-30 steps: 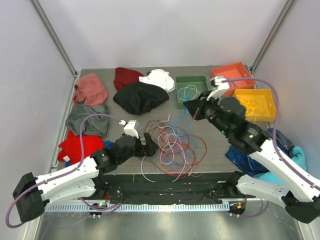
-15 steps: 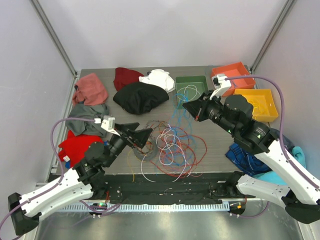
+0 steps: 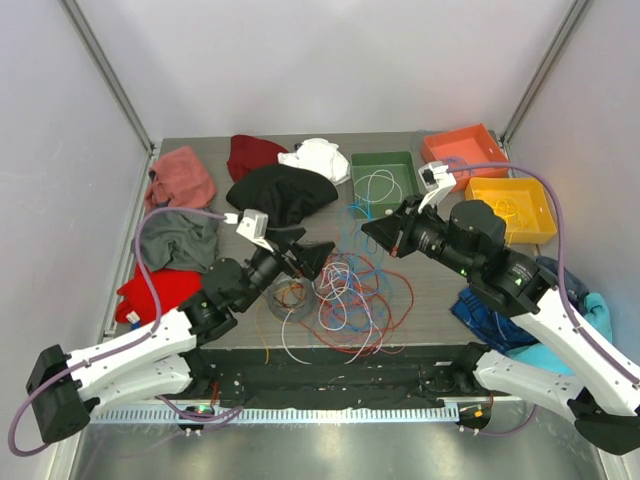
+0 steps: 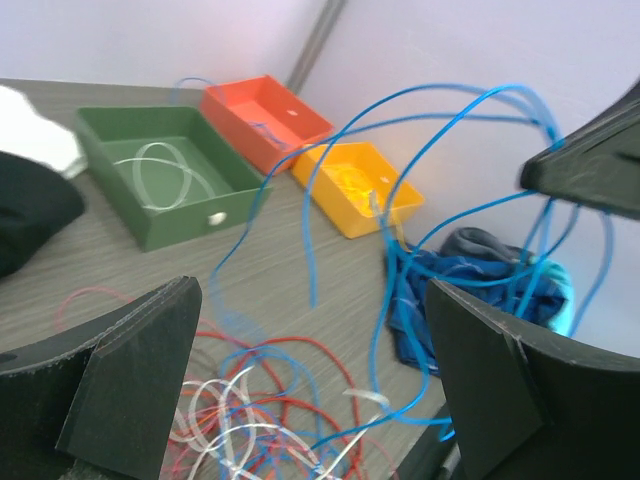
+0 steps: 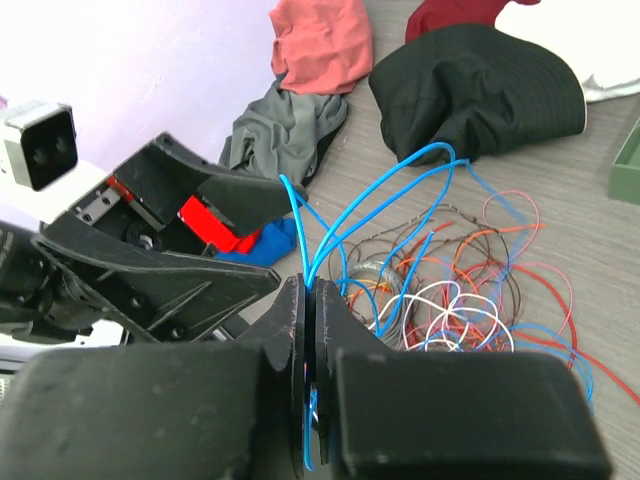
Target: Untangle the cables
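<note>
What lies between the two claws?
Loops of thin blue cable, pinched in the shut right claw, hang before the open left claw; the left wrist view shows it.

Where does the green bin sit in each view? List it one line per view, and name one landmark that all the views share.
Top external: the green bin is at the far side of the table, right of centre.
Left wrist: it is in the upper left.
Right wrist: only a green corner shows at the right edge.
Shared landmark: the black garment.
</note>
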{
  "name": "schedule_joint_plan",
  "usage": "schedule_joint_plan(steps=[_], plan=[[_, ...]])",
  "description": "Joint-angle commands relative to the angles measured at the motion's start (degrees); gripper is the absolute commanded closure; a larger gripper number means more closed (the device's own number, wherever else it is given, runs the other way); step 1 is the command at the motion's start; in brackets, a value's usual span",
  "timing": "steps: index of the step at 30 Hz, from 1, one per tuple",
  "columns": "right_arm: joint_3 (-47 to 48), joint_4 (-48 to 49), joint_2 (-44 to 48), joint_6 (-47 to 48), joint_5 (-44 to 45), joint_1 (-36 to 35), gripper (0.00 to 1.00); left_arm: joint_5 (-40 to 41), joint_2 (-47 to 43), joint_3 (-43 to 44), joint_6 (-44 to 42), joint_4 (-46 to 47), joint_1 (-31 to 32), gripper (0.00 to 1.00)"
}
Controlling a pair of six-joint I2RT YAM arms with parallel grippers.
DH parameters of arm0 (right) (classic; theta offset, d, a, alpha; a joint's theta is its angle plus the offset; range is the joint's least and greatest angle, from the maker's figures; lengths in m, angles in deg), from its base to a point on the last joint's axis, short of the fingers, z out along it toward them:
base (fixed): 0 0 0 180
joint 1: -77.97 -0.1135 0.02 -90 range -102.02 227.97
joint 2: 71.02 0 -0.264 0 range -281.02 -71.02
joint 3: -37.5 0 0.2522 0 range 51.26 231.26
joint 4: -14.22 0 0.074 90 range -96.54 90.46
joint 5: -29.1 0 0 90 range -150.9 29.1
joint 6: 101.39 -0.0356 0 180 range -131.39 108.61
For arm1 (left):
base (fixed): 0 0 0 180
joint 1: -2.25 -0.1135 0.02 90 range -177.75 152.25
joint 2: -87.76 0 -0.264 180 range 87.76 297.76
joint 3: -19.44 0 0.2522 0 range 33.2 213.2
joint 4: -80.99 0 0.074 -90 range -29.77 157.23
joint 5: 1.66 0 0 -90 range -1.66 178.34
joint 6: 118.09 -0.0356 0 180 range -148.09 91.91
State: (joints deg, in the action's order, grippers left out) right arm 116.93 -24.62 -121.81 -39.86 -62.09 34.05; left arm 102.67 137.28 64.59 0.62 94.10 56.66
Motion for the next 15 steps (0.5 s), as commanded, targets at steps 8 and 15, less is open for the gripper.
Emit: schedule_joint_plan(steps=[8, 15], plan=[[-2.1, 1.8, 2.9, -0.6, -0.5, -0.4, 0.99, -15.7, 5.8, 6.3, 0.7, 9.2, 2.7, 0.06], [-2.7, 1.8, 3.1, -0.4, 0.0, -0.4, 0.99, -20.8, 9.0, 6.7, 2.1, 9.0, 4.4, 0.13]])
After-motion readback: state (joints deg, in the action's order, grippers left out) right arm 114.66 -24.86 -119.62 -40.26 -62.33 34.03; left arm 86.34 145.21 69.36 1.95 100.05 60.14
